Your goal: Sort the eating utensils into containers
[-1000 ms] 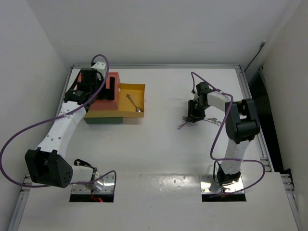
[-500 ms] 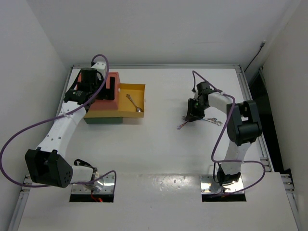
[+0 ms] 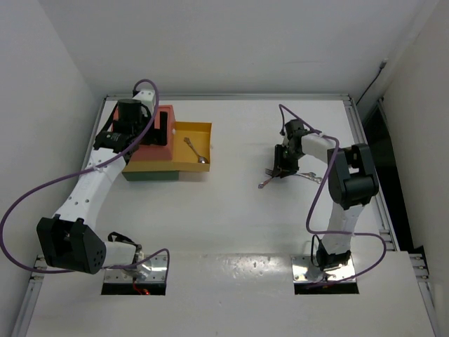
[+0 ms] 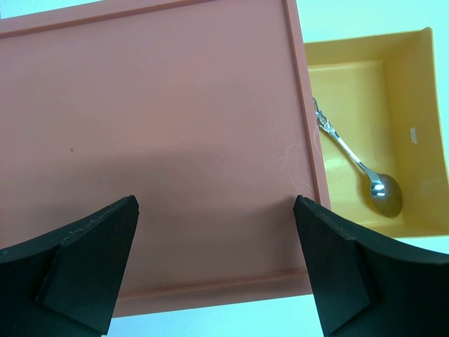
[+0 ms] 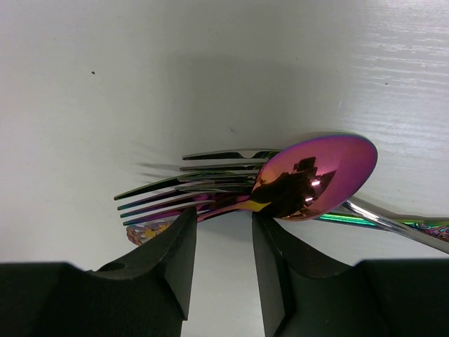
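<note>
The white table (image 3: 231,225) fills most of the overhead view. At its upper left stands the stacked block of shallow rectangular drawers (image 3: 147,154). It has a red-orange top drawer (image 4: 175,105), a yellow middle drawer (image 3: 184,163) and a dark green bottom drawer (image 3: 151,176).

Only the yellow drawer is slid out, towards frame right. One silver metal spoon (image 4: 351,158) lies in it at a slant, bowl towards the lower right. That looks like the only utensil sorted, so the job appears to be at an early stage.

The rest is a small heap of iridescent cutlery (image 3: 265,182) right of centre, well apart from the drawers:
- A shiny purple-pink metal spoon (image 5: 316,175) lies across the dark tines of a few forks (image 5: 182,186).
- A further slim handle (image 5: 393,225) runs off to the frame's right.
- How many pieces are in the heap cannot be counted.

The right gripper (image 5: 223,221) is down on the heap with its jaws part-way apart. The spoon's neck crosses at the fingertips, but whether anything is pinched cannot be told. The left gripper (image 4: 216,207) hangs spread wide and empty over the red-orange top.

I judge the overlap in the heap to be the main obstacle, since lifting one piece may drag its neighbours. The red-orange and green drawers also look pushed in. Purple cables (image 3: 21,210) loop beside both arms.
</note>
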`<act>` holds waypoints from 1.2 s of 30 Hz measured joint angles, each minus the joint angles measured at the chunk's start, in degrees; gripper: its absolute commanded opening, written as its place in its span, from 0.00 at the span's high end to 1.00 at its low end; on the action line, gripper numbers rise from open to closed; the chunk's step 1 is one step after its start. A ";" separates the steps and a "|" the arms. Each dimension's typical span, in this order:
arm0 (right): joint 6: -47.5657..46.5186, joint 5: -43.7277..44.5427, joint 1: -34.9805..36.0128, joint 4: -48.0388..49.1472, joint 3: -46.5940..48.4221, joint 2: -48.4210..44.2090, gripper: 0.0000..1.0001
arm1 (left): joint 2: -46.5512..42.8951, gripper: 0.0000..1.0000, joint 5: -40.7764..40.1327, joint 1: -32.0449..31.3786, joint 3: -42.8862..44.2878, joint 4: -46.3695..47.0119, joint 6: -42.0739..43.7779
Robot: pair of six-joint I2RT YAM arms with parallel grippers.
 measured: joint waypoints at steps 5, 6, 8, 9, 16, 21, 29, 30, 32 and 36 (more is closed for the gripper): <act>0.02 0.94 0.37 -0.11 0.57 0.37 0.62 | 0.00 0.00 0.13 0.15 -0.26 0.50 -0.02; 0.00 1.18 0.44 -0.24 0.83 0.52 0.62 | 0.00 0.00 0.13 0.17 -0.28 0.59 -0.02; 0.20 1.57 0.57 -0.59 2.08 1.36 0.62 | 0.00 0.00 0.13 0.20 -0.31 0.66 -0.02; 0.31 1.62 0.57 -0.68 2.95 1.99 0.62 | 0.00 0.00 0.13 0.22 -0.31 0.66 -0.02; 1.27 1.55 0.79 0.00 6.97 4.92 0.71 | 0.00 0.00 0.15 0.22 -0.35 0.70 0.00; 0.98 1.40 1.22 2.69 4.50 3.76 0.81 | -0.02 0.00 0.13 0.24 -0.66 1.27 0.00; -4.31 4.20 3.39 5.11 -2.25 -1.62 0.87 | -0.02 0.00 0.26 0.35 -0.70 1.42 0.00; -5.11 4.92 3.50 5.05 -2.78 -2.19 0.88 | -0.04 0.00 0.35 0.42 -0.72 1.44 0.00; -6.86 6.32 3.74 4.70 -3.76 -3.19 0.88 | -0.02 0.00 0.48 0.57 -0.72 1.49 0.00; -9.60 8.09 3.78 3.61 -4.63 -4.33 0.77 | -0.02 0.00 0.74 0.61 -0.74 1.49 0.02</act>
